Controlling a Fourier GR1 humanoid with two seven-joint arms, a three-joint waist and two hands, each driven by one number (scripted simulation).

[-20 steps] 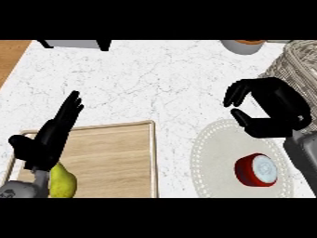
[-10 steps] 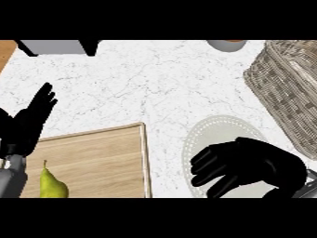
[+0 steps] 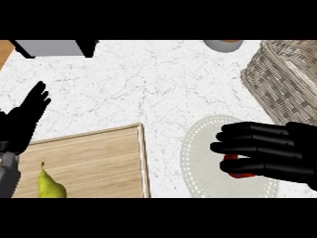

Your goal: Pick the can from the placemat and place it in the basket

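Note:
My right hand lies over the round white placemat at the lower right, fingers stretched out flat over the red can. Only small red patches of the can show under the fingers; the rest is hidden. The woven wicker basket stands at the upper right, just beyond the placemat. At the left edge my left hand is held open with its fingers pointing up, away from the can.
A wooden cutting board lies at the lower left with a green pear on it. A grey box sits at the back left and a round bowl at the back edge. White marble counter spreads between them.
The right hand came down from above the placemat onto the can with its fingers out straight. The view shifted, so the basket and the board now sit further left. The left hand stays open.

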